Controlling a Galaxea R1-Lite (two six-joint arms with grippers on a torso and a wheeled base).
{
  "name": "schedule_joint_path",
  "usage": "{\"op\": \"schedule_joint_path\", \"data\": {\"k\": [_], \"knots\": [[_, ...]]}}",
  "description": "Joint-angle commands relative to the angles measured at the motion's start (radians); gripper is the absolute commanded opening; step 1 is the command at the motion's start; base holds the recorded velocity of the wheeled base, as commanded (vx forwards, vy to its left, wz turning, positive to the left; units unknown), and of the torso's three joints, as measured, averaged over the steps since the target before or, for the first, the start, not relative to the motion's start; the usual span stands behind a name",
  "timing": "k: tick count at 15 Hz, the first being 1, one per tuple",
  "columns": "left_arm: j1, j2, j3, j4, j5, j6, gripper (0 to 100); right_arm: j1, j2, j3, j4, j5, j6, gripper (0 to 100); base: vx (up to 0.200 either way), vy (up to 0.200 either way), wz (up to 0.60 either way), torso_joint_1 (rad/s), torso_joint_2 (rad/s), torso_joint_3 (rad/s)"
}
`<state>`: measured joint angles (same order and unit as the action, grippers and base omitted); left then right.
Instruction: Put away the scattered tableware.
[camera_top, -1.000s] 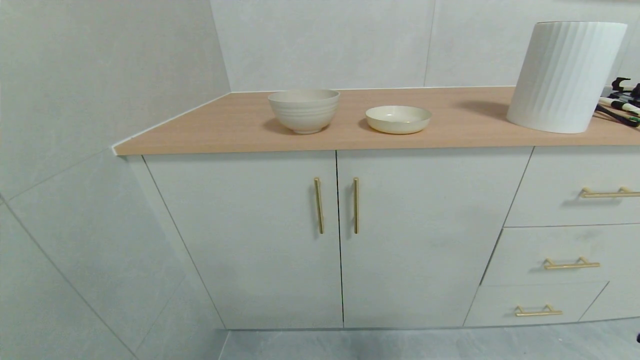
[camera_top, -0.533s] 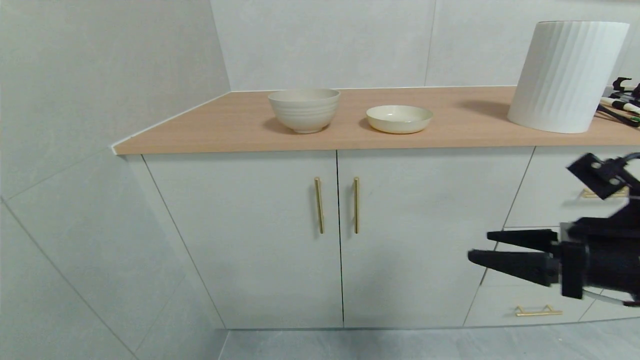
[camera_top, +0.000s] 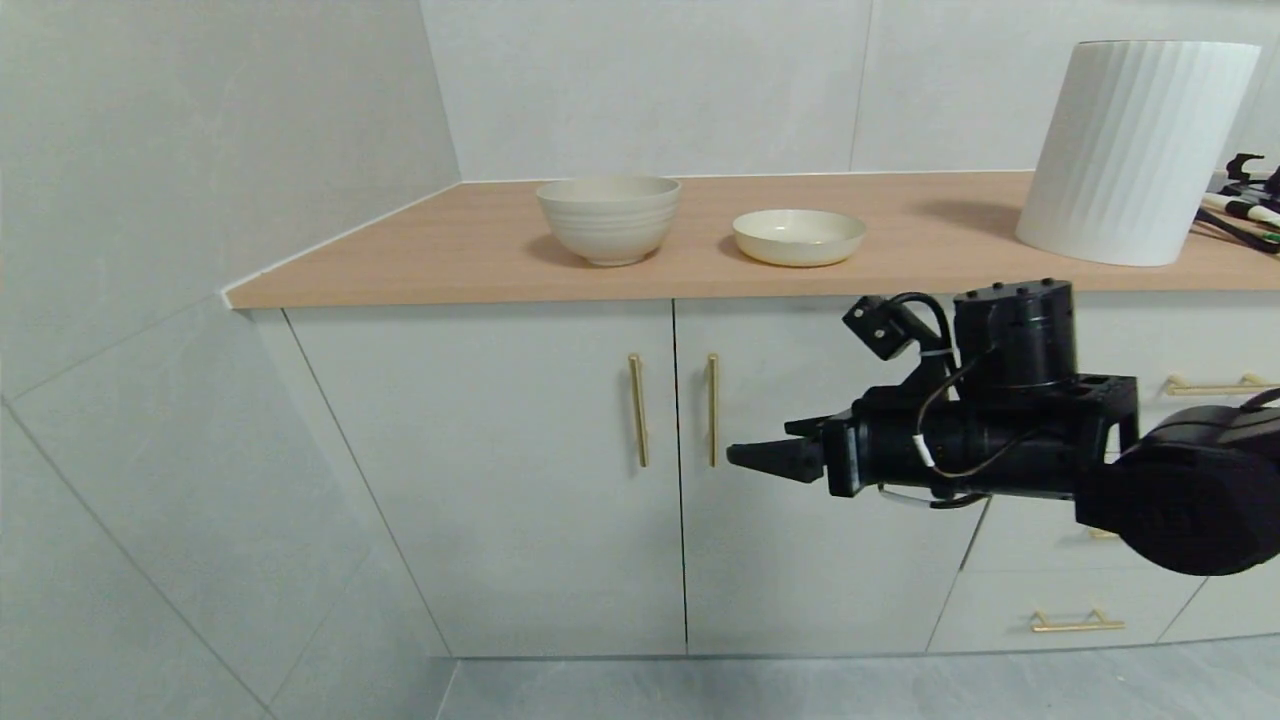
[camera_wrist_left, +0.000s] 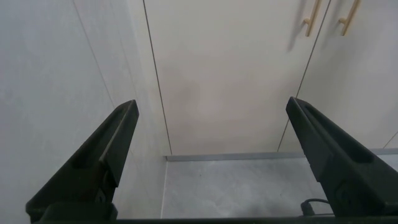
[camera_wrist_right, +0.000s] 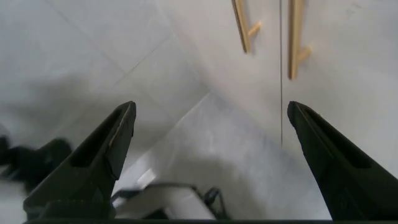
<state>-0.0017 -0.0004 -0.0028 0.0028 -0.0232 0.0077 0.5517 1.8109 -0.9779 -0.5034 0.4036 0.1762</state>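
Observation:
A beige ribbed bowl (camera_top: 608, 218) and a shallow cream dish (camera_top: 798, 236) stand side by side on the wooden countertop (camera_top: 430, 260). Below it are two closed cabinet doors with gold handles (camera_top: 638, 410) (camera_top: 712, 410). My right gripper (camera_top: 765, 445) hangs in front of the right door, below the dish, pointing at the handles. In its wrist view it (camera_wrist_right: 210, 107) stands open with nothing between the fingers, the handles (camera_wrist_right: 296, 37) ahead. My left gripper (camera_wrist_left: 211, 104) is open and empty, facing the left door.
A tall white ribbed cylinder (camera_top: 1135, 150) stands at the counter's right, with dark utensils (camera_top: 1240, 205) beyond it. Drawers with gold handles (camera_top: 1140, 527) lie right of the doors. A tiled wall (camera_top: 150, 300) closes the left side.
My right arm has come in from the right and moved left, from the drawers to in front of the right cabinet door. Bowl and dish have not moved.

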Motion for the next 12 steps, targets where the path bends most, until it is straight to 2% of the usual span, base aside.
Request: {"op": "schedule_joint_path", "data": {"k": [1, 5, 7, 8, 9, 12], "knots": [[0.0, 0.0, 0.001, 0.0, 0.0, 0.0, 100, 0.013, 0.111, -0.005, -0.056, -0.04, 0.006, 100, 0.0, 0.0, 0.0, 0.0, 0.0, 0.0], [0.0, 0.0, 0.0, 0.0, 0.0, 0.0, 100, 0.027, 0.219, -0.064, -0.207, -0.077, 0.101, 100, 0.0, 0.0, 0.0, 0.0, 0.0, 0.0], [0.0, 0.0, 0.0, 0.0, 0.0, 0.0, 100, 0.033, 0.308, -0.127, -0.302, -0.175, 0.134, 100, 0.0, 0.0, 0.0, 0.0, 0.0, 0.0], [0.0, 0.0, 0.0, 0.0, 0.0, 0.0, 100, 0.033, 0.308, -0.127, -0.302, -0.175, 0.134, 100, 0.0, 0.0, 0.0, 0.0, 0.0, 0.0], [0.0, 0.0, 0.0, 0.0, 0.0, 0.0, 100, 0.047, 0.352, -0.183, -0.34, -0.213, 0.218, 100, 0.0, 0.0, 0.0, 0.0, 0.0, 0.0], [0.0, 0.0, 0.0, 0.0, 0.0, 0.0, 100, 0.047, 0.401, -0.232, -0.351, -0.213, 0.233, 100, 0.0, 0.0, 0.0, 0.0, 0.0, 0.0]]}}
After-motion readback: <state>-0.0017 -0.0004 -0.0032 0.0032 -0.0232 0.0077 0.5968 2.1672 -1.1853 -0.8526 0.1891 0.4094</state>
